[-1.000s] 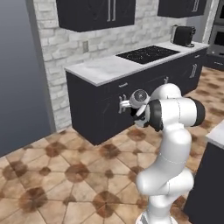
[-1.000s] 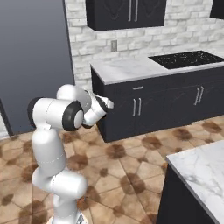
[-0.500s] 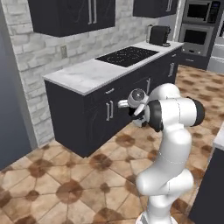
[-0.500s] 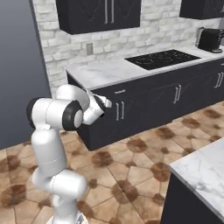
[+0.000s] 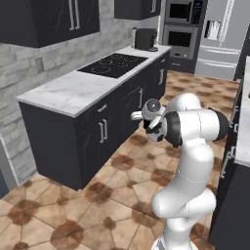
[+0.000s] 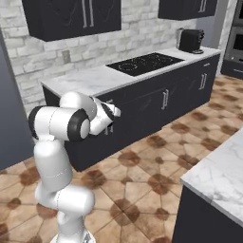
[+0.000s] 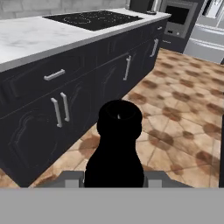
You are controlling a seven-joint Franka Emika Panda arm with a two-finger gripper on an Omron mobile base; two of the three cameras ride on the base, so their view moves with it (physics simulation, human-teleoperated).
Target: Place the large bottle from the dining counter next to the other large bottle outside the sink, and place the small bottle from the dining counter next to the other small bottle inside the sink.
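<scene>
In the hand view a dark bottle [image 7: 118,140] with a round cap and narrow neck stands between my fingers, and my gripper [image 7: 113,177] is shut on it. Its cap end faces the camera, so I cannot tell its size. The base views show the arm folded, with the gripper [image 5: 138,116] [image 6: 114,112] held at chest height and pointing toward the dark cabinets. The white marble dining counter [image 6: 216,166] [image 5: 242,122] runs along the right side. The sink and the other bottles are out of view.
A long dark cabinet run with a marble top [image 5: 73,90] [image 6: 90,80] carries a black cooktop [image 5: 114,65] [image 6: 142,64] and a dark appliance [image 5: 145,39] [image 6: 190,40]. Wall ovens [image 5: 183,34] and a fridge [image 5: 222,36] stand beyond. Tiled floor [image 6: 156,156] lies between the counters.
The whole picture has shifted: the base has turned to the right, bringing the ovens and fridge into view. The arm keeps its pose and its grip.
</scene>
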